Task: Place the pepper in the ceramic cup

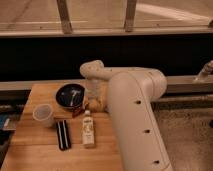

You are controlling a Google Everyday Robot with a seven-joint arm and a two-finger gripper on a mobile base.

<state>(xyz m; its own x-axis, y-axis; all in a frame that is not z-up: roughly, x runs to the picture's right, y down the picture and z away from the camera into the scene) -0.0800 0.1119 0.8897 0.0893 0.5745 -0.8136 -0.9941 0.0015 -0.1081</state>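
The pepper [76, 112] is a small dark red-brown piece lying on the wooden table, just in front of the black bowl. The ceramic cup [43, 115] is pale and round; it stands upright at the table's left, apart from the pepper. My gripper [93, 103] hangs at the end of the large white arm, low over the table beside the bowl's right rim and just to the right of the pepper. The arm hides the table's right part.
A wide black bowl [64, 93] stands at the back of the wooden table [35, 150]. A black ridged bar [62, 135] and a white labelled bottle [88, 130] lie in front. A dark wall and a rail run behind the table.
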